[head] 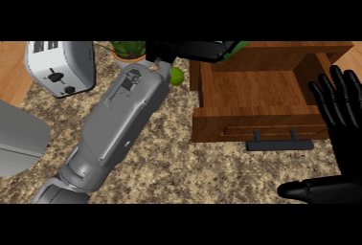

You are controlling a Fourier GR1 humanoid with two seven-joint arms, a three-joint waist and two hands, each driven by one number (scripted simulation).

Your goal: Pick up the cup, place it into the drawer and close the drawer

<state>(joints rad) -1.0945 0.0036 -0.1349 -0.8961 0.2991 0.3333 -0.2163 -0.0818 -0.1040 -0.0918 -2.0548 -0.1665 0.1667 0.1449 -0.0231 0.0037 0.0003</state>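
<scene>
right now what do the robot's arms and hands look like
The left forearm is a long grey shell of smooth panels, with a dark rectangular inset near the wrist. The left hand and right hand are plain black with slim fingers. No cables show.

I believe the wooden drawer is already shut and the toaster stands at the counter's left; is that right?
Not quite: the head view shows the drawer pulled open, not shut. The toaster does stand at the counter's left.
</scene>
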